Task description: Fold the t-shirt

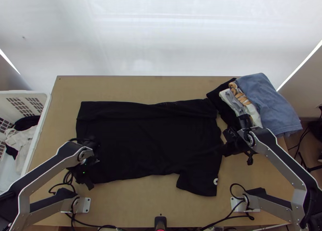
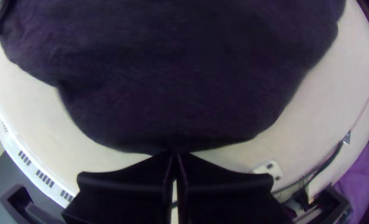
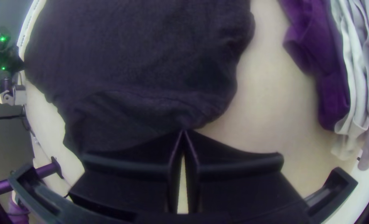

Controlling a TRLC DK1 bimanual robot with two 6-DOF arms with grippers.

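Black t-shirt (image 1: pixel 149 138) lay spread on the desk (image 1: pixel 137 201), a crease running along its far edge and one sleeve (image 1: pixel 198 182) extending toward the desk's near edge. Left gripper (image 1: pixel 89 185) stood at the t-shirt's near left corner, jaws closed on its edge. Right gripper (image 1: pixel 226 152) was at the t-shirt's right side, jaws pinching the fabric there. Stacked garments (image 1: pixel 265 102) lay beyond the t-shirt's right end; a white basket (image 1: pixel 43 110) stood left of it.
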